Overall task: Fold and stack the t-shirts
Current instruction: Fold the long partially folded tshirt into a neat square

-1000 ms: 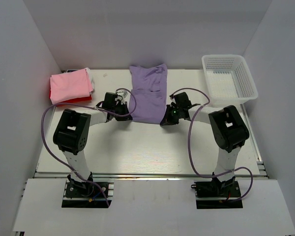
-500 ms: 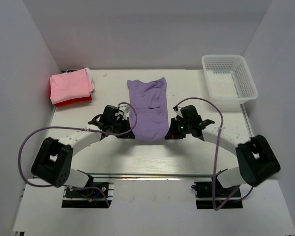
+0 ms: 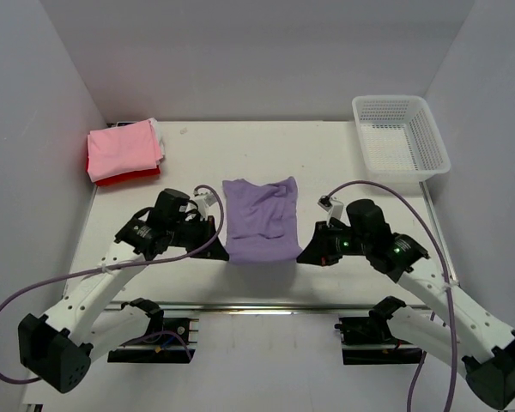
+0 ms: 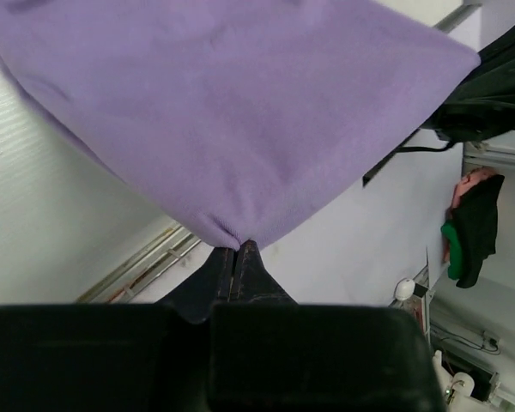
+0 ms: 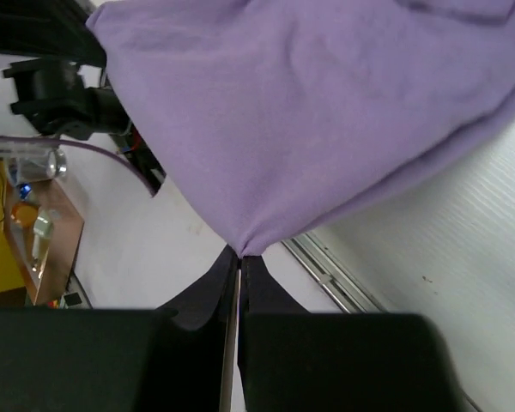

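Note:
The lavender-purple t-shirt point(image 3: 259, 219) hangs stretched between my two grippers near the table's front edge. My left gripper point(image 3: 216, 251) is shut on its near left corner, and the left wrist view shows the cloth point(image 4: 240, 112) pinched at the fingertips point(image 4: 237, 251). My right gripper point(image 3: 302, 254) is shut on its near right corner, with the cloth point(image 5: 309, 112) pinched in the right wrist view too point(image 5: 240, 255). The light pink t-shirt point(image 3: 124, 148) lies folded on top of the red t-shirt point(image 3: 124, 177) at the back left.
A white plastic mesh basket point(image 3: 400, 142) stands at the back right corner. White walls enclose the table on three sides. A metal rail point(image 3: 257, 305) runs along the table's near edge.
Both grippers have pulled the purple shirt toward the near edge, from the back middle of the table. Both arms have stretched out higher and wider. The shirt now looks shorter and bunched.

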Motion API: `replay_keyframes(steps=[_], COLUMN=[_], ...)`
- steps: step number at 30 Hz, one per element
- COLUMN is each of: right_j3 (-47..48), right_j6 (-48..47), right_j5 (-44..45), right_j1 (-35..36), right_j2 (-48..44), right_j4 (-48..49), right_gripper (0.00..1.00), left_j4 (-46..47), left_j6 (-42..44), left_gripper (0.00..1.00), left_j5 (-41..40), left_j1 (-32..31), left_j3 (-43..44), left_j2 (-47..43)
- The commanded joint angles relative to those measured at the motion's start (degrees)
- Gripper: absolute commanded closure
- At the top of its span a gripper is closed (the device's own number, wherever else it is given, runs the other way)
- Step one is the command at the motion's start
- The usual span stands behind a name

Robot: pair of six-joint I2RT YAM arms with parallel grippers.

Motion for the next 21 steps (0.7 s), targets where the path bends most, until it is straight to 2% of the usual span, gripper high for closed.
replay_keyframes(steps=[1,6,9,13,17,19,21], right_j3=[1.61,4.50,7.93,14.85,17.51,19.43,21.02], right_j6=[0.56,-2.34,-3.48,0.37,2.14,3.89,4.69], right_j5=[-2.99,-1.32,3.59,19.37,24.16,29.33,31.11], right_j1=[0.55,0.47,0.20,-0.15,-0.41,-0.94,-1.64], right_j2=[-2.44,1.52,3.89,7.75,11.98,13.81,14.88], right_j4=[-1.61,-1.70,-1.70,-5.03,-6.62,-7.23,-7.93], right_gripper=[1.00,1.00,1.00,1.00,1.00,1.00,1.00], left_j4=[-4.74,-3.25,-4.91,-3.78,-2.73,-1.50,0.00], left_j6=[0.31,1.37,1.90,-0.47,-3.11,-4.08,-4.60], left_gripper=[1.00,1.00,1.00,1.00,1.00,1.00,1.00], left_j5=[1.76,2.48,-3.06,-8.84,-16.94,-20.63,-21.70], left_j1=[-0.07,-0.07,0.54,1.33,1.33,1.33,1.33], left_j3=[4.60,9.17,13.12,16.98,20.34,20.95,22.00], left_j2=[-1.04,3.44,5.64,7.58,9.34,9.86,11.71])
